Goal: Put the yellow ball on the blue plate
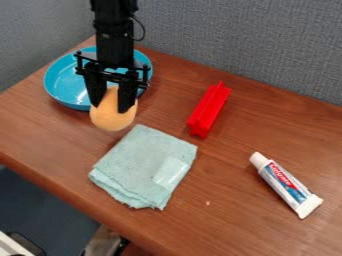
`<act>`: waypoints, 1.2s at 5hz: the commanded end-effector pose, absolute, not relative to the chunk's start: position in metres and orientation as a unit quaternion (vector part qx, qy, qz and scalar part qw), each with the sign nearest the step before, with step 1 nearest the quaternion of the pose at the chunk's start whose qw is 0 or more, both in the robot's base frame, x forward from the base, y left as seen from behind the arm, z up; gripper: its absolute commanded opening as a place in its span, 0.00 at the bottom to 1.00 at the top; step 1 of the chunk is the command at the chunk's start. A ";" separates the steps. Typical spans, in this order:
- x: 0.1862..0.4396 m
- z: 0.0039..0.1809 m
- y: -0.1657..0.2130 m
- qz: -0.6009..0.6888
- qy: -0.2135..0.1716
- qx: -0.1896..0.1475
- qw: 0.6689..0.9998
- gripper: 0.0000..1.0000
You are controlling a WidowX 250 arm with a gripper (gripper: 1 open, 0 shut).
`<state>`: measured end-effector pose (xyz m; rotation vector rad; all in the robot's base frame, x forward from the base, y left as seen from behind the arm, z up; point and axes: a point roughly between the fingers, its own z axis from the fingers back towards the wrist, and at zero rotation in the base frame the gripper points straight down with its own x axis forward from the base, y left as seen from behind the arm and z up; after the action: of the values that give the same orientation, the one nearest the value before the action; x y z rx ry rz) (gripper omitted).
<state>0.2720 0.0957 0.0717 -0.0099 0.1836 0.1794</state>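
Observation:
The yellow ball (111,116) is held above the wooden table just in front of the blue plate (64,80), close to its near rim. My gripper (112,99) points down from above and is shut on the top of the ball, one black finger on each side. The ball's upper part is hidden by the fingers. The plate sits at the back left of the table, partly behind the arm.
A red block (209,108) lies right of the ball. A pale teal folded cloth (143,165) lies in front of it. A toothpaste tube (286,183) sits at the right. The table's (254,130) front edge runs diagonally at the lower left.

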 end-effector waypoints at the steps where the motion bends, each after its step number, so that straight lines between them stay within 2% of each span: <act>1: 0.272 0.077 0.102 0.086 0.083 0.000 0.993 0.00; 6: 0.273 0.074 0.106 0.057 0.083 -0.003 0.995 0.00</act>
<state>0.2710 0.0989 0.0671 -0.0176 0.1942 0.1007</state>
